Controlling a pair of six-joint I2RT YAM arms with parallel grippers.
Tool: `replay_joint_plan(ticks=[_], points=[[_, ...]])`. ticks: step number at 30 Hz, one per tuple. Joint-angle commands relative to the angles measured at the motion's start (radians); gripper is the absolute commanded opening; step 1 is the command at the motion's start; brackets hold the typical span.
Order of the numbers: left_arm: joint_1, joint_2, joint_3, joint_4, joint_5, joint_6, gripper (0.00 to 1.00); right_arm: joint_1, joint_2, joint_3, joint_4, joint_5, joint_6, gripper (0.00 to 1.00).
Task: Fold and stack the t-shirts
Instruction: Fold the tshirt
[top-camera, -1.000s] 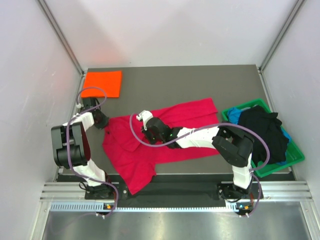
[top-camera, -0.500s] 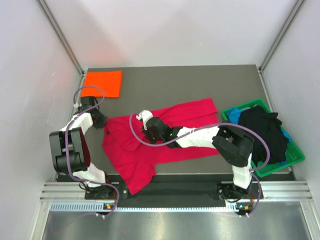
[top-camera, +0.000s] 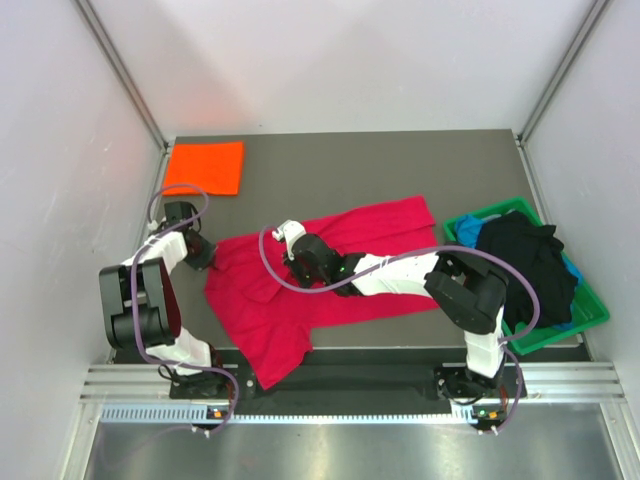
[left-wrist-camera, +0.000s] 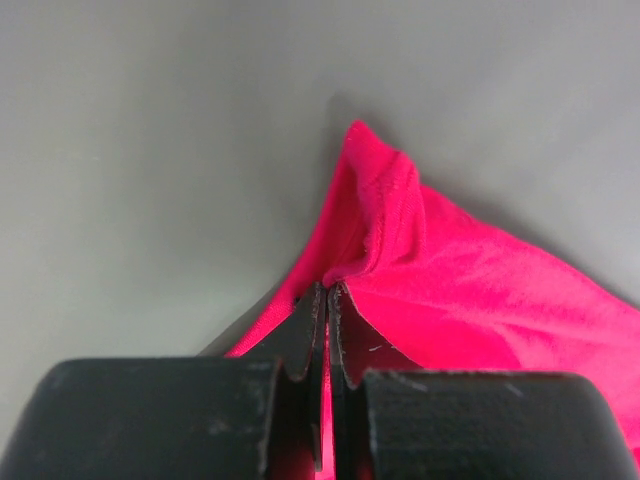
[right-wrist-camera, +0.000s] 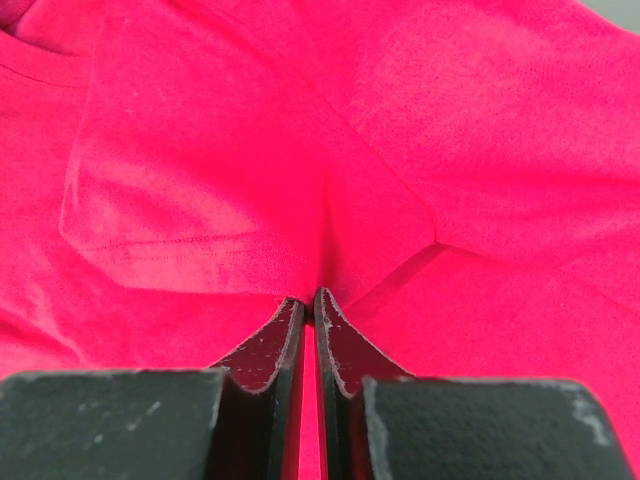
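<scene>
Left jaws are closed on a raised corner of the red shirt (top-camera: 270, 310), near the left edge of the bench (top-camera: 400, 170). Right jaws are pinched shut on a fold at the shirt's middle. It lies spread and rumpled across the bench's near half, only partly folded. An orange shirt (top-camera: 205, 167) sits folded at the far left corner, likely the start of the stack. A black shirt (top-camera: 525, 260) and a blue shirt (top-camera: 467, 230) are heaped in the green bin (top-camera: 596, 312) at the right edge. Roughly one is done; at least three are left.
</scene>
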Motion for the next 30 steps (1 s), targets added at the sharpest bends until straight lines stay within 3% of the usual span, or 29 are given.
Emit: replay_joint_plan(ticks=[1,16,23,24,28,30], points=[[0.005,-0.001,0.013,-0.013,-0.069,-0.019,0.0,-0.008,-0.056,0.016,0.009,-0.005,-0.024,0.05],[0.005,0.067,0.1,-0.046,-0.104,0.008,0.0,-0.011,-0.085,-0.035,-0.046,-0.086,-0.136,0.07],[0.005,0.082,0.123,-0.068,-0.099,0.019,0.02,-0.009,-0.062,-0.02,-0.074,-0.033,-0.16,0.1],[0.007,0.078,0.138,-0.091,-0.099,0.022,0.04,-0.009,-0.06,-0.014,-0.077,-0.028,-0.17,0.14],[0.007,0.033,0.166,-0.135,-0.081,0.031,0.29,-0.005,-0.094,0.029,-0.144,-0.031,-0.167,0.24],[0.006,-0.005,0.195,-0.16,-0.09,0.048,0.33,-0.002,-0.112,0.031,-0.144,-0.04,-0.156,0.3]])
